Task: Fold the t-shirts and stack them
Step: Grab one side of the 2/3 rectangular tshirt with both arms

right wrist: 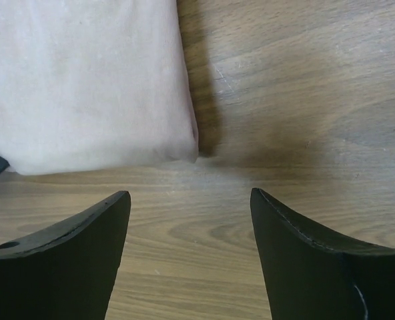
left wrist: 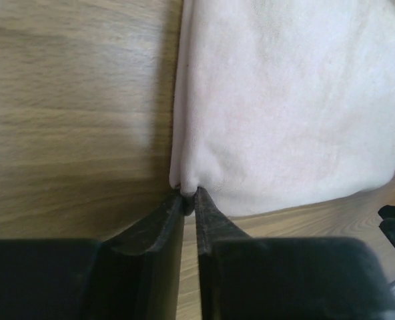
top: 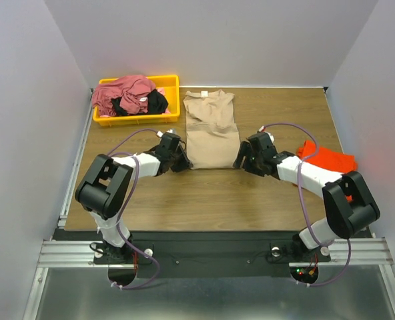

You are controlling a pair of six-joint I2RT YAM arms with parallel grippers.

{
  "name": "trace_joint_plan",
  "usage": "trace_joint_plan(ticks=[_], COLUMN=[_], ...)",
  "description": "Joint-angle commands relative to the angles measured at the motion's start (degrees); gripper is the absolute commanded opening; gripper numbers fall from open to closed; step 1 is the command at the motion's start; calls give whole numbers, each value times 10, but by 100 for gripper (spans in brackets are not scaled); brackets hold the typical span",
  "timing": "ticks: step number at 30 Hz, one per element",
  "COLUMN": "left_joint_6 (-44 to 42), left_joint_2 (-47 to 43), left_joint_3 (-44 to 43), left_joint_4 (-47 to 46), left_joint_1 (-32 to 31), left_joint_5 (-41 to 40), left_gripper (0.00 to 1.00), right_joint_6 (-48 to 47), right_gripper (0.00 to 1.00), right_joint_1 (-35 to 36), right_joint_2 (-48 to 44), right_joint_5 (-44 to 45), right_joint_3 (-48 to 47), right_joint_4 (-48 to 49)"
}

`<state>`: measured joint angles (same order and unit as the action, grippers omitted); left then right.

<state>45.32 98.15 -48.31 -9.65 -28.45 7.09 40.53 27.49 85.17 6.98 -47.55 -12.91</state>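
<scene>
A tan t-shirt lies folded lengthwise in a long strip at the table's middle. My left gripper is shut on its near left corner, the cloth pinched between the fingertips. My right gripper is open and empty just short of the near right corner, its jaws wide apart over bare wood. An orange-red t-shirt lies bunched at the right, partly under my right arm. Dusty rose-red and black shirts are heaped in the bin.
A yellow plastic bin stands at the back left. Grey walls close in the table on three sides. Bare wood stretches between the tan shirt and the near edge.
</scene>
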Motion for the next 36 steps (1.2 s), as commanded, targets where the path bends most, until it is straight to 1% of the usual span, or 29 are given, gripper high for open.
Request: trace_joint_plan(ticks=[1, 3, 4, 5, 12, 14, 16, 17, 19, 20, 22, 24, 25, 26, 28, 29, 30, 31, 32, 33, 34, 35, 36], left_joint_6=[-7, -6, -6, -7, -10, -10, -10, -10, -8, -7, 0, 8, 13, 19, 40, 56, 65, 87, 95, 99, 107, 111, 106], left_joint_2=[29, 34, 34, 35, 28, 26, 20, 19, 13, 9, -15, -53, -67, -83, -138, -161, -211, -236, -259, -298, -316, -334, -369], left_joint_3=[-14, -14, -15, -15, -11, -6, -3, -1, 4, 8, 30, 64, 79, 95, 142, 160, 195, 210, 221, 238, 243, 244, 244], left_joint_4=[11, 13, 16, 17, 26, 27, 27, 26, 24, 25, 22, 24, 25, 25, 31, 38, 38, 45, 52, 64, 107, 132, 152], left_joint_1=[-3, -3, -3, -3, -3, -3, -3, -3, -3, -4, -15, -27, -34, -48, -65, -78, -110, -135, -154, -186, -195, -205, -217], left_joint_5=[-3, -8, -10, -10, -31, -41, -42, -41, -34, -30, -33, -42, -48, -52, -48, -50, -49, -57, -59, -60, -66, -87, -89], left_gripper=[15, 10, 5, 0, 0, 0, 0, 0, 0, 0, 0, 0, 0, 0, 0, 0, 0, 0, 0, 0, 0, 0, 0], right_joint_6=[-7, -9, -12, -14, -38, -44, -48, -49, -54, -53, -44, -41, -39, -25, -12, 1, 5, 13, 16, 19, 21, 24, 26], right_gripper=[77, 75, 71, 70, 60, 50, 43, 35, 24, 14, 5, 4, 1, 0, 0, 0, 0, 1, 0, 0, 0, 0, 0], right_joint_1=[3, 4, 3, 3, -3, -5, -5, -5, -5, -5, -5, -5, -5, -5, -3, -2, 3, 5, 7, 11, 12, 12, 13], right_joint_2=[32, 42, 47, 61, 116, 130, 141, 144, 147, 144, 127, 79, 59, 10, -47, -77, -143, -176, -208, -277, -306, -337, -382], right_joint_5=[7, 11, 16, 20, 31, 24, 13, -2, -14, -28, -60, -85, -94, -114, -145, -174, -188, -206, -211, -215, -216, -226, -232], right_joint_3=[-36, -42, -50, -53, -70, -69, -64, -61, -48, -44, -16, 12, 49, 67, 111, 154, 172, 190, 217, 225, 229, 231, 230], right_joint_4=[31, 33, 35, 39, 78, 91, 98, 110, 118, 117, 117, 114, 111, 98, 91, 79, 69, 56, 16, -9, -39, -92, -116])
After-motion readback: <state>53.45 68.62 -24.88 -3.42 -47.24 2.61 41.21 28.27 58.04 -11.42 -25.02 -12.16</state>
